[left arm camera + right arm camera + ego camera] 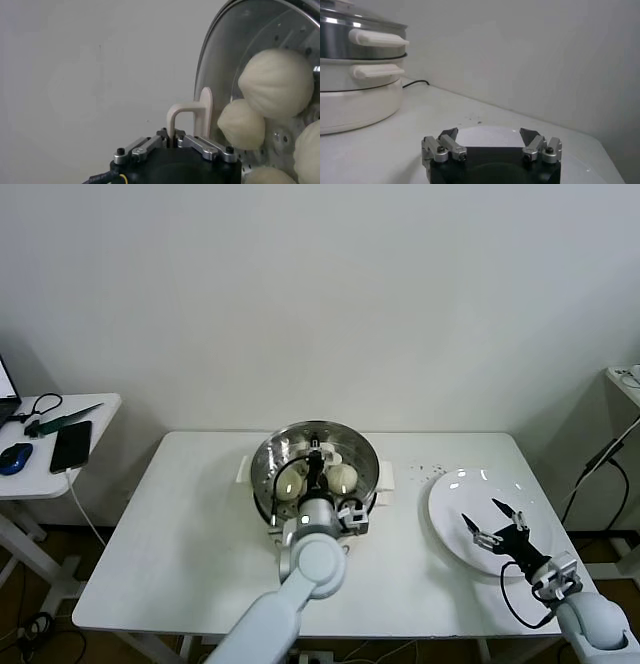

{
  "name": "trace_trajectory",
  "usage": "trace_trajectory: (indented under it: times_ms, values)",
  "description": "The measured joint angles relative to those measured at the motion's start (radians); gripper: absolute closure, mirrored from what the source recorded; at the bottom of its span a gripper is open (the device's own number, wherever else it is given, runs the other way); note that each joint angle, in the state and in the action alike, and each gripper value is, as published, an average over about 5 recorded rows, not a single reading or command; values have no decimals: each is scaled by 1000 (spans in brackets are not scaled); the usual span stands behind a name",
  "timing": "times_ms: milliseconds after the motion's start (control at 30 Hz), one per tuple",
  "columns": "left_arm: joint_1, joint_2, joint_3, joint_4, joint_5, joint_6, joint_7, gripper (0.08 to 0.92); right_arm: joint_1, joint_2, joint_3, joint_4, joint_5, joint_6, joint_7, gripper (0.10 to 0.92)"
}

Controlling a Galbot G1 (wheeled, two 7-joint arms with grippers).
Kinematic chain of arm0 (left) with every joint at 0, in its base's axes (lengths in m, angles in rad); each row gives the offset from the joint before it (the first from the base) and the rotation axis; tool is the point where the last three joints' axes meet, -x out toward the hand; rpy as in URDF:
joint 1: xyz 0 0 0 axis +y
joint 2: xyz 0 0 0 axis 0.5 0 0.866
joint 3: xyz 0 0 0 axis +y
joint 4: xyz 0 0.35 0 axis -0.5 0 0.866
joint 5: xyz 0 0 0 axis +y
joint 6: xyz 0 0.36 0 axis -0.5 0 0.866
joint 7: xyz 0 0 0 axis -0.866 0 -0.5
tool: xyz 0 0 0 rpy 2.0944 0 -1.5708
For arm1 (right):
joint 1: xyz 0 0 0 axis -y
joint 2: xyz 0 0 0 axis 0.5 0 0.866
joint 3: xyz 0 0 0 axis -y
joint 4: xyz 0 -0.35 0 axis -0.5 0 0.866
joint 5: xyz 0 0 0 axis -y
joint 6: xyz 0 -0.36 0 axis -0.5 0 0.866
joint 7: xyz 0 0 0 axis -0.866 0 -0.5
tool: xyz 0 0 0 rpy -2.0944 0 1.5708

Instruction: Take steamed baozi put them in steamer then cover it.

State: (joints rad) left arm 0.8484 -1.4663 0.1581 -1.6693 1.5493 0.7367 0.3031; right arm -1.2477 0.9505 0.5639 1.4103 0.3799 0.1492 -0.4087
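left hand (174,141) clamped on cover handle (192,117) | glass cover (235,45) over steamed baozi (276,82)

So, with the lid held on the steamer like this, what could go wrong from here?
1. The left gripper is shut on only the thin white handle of the glass cover; the cover could tilt or slide.
2. If the cover has come down off centre, its metal rim may be caught on the steamer wall instead of seated.
3. The baozi sit close under the glass and might be pressed.

The right gripper waits open over the white plate.
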Motion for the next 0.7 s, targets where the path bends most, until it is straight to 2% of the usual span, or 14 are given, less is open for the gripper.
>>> trace_trajectory:
  times_ms: [267, 367, 700]
  values:
    - [4, 7, 0, 0, -1, -1, -5, 849, -1, -2, 0, 2, -2, -1, -4, 203]
    - [4, 12, -4, -7, -2, -1, 1, 821, 1, -4, 0, 3, -2, -2, -4, 203]
    - [16, 50, 2, -66, -26, -1, 25, 546, 8, -4, -3, 2, -4, -8, -5, 203]
